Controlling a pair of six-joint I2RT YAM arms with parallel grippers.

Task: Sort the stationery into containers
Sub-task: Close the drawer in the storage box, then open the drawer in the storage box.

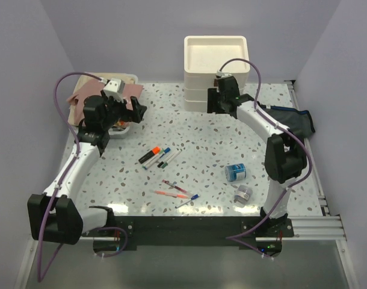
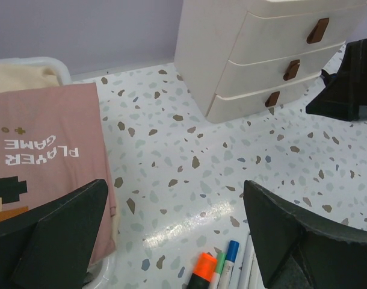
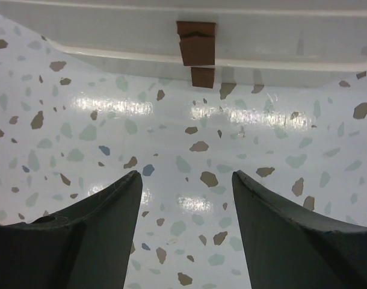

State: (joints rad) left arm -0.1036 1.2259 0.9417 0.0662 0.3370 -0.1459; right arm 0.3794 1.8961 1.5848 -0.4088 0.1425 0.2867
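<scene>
Left fingers spread wide, empty, over the counter at ten o'clock. Markers and pens lie loose at centre, blue roll and grey roll toward five. My right fingers, wide and empty, face the bottom handle of the drawer unit at twelve.

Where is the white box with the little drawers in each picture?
Top external: the drawer unit is at the top middle, behind the right arm.
Left wrist: the drawer unit is at the upper right, with three drawers showing.
Right wrist: the drawer unit runs along the top edge, with one brown handle in view.
Shared landmark: the speckled table it stands on.
</scene>
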